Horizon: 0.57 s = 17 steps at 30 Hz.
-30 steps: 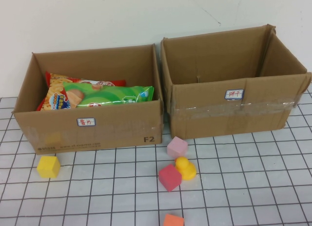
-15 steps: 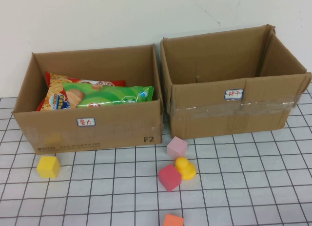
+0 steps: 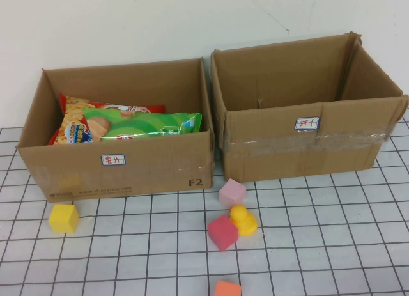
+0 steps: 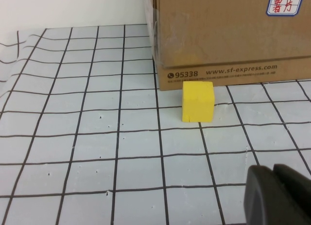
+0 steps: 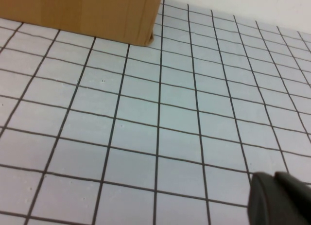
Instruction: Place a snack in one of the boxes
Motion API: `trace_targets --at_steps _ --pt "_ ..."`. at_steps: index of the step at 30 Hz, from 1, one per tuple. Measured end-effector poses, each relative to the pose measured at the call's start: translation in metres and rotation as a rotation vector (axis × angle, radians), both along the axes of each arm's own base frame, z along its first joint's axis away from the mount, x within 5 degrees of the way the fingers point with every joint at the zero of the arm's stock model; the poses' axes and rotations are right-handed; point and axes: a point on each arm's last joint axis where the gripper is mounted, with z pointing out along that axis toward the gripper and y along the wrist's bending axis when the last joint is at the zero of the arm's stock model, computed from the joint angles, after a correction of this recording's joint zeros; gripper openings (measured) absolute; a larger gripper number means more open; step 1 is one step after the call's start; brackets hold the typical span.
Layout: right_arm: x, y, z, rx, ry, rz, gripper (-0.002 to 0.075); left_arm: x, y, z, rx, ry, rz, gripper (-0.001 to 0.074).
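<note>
- High view first: two cardboard boxes side by side at the back of the gridded table [image 3: 319, 245], left box [image 3: 121, 171] and right box [image 3: 307, 146] close together, near touching.
- Snacks found: green snack bag [image 3: 150, 125] lying across a red-and-orange snack bag [image 3: 86, 120], both already inside the left box, long axes running left to right along its length. Glossy, crinkly packets, puffed and soft-looking, likely slippery to pinch.
- Right box open-topped, nothing visible inside from this angle.
- No loose snack on the table; only foam shapes out front: yellow cube [image 3: 63, 218], pink cube [image 3: 232, 192], magenta cube [image 3: 222, 232], yellow rounded piece [image 3: 243, 220], orange block [image 3: 227, 288] at the near edge.
- Neither arm in sight from above.
- Left wrist view: left gripper [image 4: 284, 196] low over the table, fingers pressed together, holding nothing. Yellow cube ahead, just beside the left box's front wall, apart from the fingers.
- Key relation, as a judgement: snacks up and beyond that front wall from the left gripper, so left arm the nearer one for any reach into that box.
- Right wrist view: right gripper [image 5: 282, 198] closed and empty too, over bare grid; corner of a cardboard box well ahead.
- Task looking done or nearly so, going by bags already boxed.
</note>
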Motion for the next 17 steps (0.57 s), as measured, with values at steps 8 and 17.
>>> trace_targets --at_steps 8,17 --pt "-0.0001 0.0 0.0004 0.021 0.0 -0.008 -0.0001 0.0 0.0 0.0 0.0 0.0 0.0 -0.0001" --pt "-0.0003 0.0 -0.0001 0.062 0.004 -0.022 -0.0001 0.0 0.0 0.0 0.0 0.0 0.0 -0.0001"
